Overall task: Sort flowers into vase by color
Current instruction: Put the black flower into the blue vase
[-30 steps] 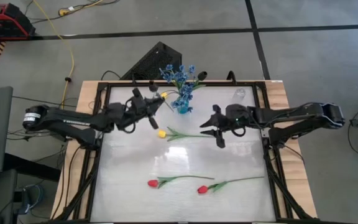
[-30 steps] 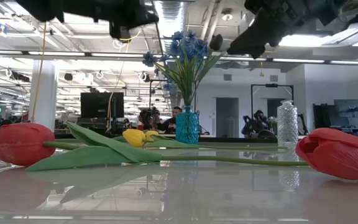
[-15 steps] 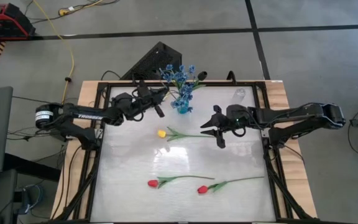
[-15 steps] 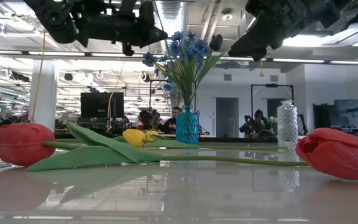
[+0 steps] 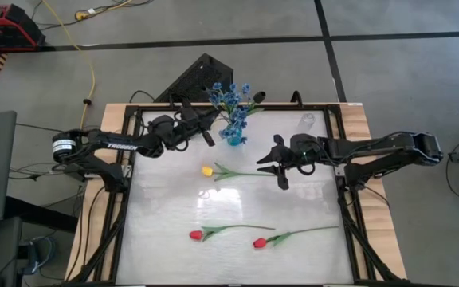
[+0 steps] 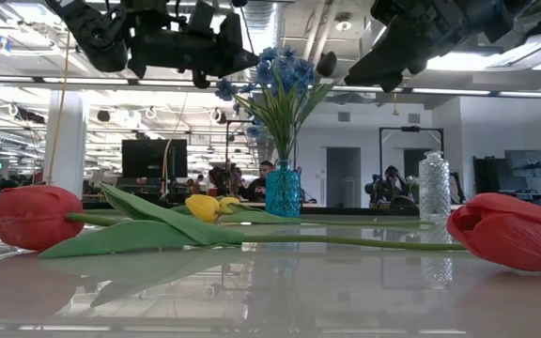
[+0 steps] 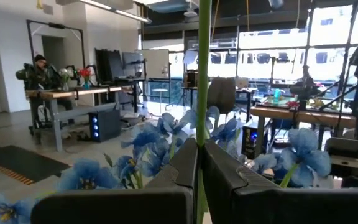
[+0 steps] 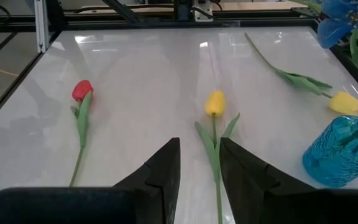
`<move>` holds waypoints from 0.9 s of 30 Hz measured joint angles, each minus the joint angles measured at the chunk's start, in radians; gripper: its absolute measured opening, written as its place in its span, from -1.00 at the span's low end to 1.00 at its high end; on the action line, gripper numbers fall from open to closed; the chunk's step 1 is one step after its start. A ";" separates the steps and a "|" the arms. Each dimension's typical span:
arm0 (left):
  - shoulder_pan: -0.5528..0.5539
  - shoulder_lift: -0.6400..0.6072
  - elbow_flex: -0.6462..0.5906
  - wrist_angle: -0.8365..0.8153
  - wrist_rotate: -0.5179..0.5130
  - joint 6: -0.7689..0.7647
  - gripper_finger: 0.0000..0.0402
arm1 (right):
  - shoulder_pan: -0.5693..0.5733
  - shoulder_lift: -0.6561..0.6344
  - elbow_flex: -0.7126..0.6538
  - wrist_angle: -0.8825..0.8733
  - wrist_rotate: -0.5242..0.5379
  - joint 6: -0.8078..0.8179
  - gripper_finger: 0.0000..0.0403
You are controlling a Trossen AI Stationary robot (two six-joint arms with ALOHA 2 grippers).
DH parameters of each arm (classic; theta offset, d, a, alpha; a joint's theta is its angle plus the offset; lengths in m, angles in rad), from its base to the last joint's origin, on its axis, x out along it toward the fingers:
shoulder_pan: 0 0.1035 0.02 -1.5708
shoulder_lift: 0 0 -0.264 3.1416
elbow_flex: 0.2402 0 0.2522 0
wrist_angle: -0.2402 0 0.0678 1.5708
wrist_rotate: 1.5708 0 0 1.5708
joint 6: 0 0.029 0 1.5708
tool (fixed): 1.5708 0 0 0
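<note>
My left gripper [image 5: 206, 137] hovers just left of the blue vase [image 5: 233, 137], shut on a thin green flower stem [image 7: 202, 74] whose blossom is out of view. Blue flowers [image 5: 229, 97] and a dark bud [image 6: 325, 64] stand in that vase. My right gripper [image 5: 265, 165] waits open above the table, right of a yellow tulip [image 5: 207, 170] that lies flat. A second yellow tulip [image 8: 344, 102] lies beside the blue vase. Two red tulips [image 5: 196, 235] [image 5: 259, 242] lie near the front edge. My left gripper pinches the green stem [image 7: 200, 134] between its two fingers. The fingers reach in about level from the table's left and lie across the stem. The stem stands upright in the hold, clear of the table; which flower it belongs to does not show.
A clear glass vase [image 5: 307, 121] stands at the far right of the table. A black frame [image 5: 126, 199] runs around the white table top. The middle of the table between the yellow and red tulips is bare.
My left gripper, still shut on the stem, has moved toward the table's far edge and right, closing in on the blue vase.
</note>
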 joint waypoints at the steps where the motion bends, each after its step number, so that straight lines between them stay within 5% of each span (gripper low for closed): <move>1: 0.001 0.000 0.000 0.003 0.000 0.002 -1.00 | 0.000 0.000 0.000 0.000 0.000 0.000 -0.32; 16: 0.005 0.019 0.000 -0.030 0.014 -0.032 -1.00 | -0.004 0.001 0.000 -0.001 0.000 0.001 -0.32; 27: 0.013 0.156 0.039 -0.011 0.018 -0.054 -1.00 | -0.004 0.001 0.000 -0.004 0.000 0.012 -0.32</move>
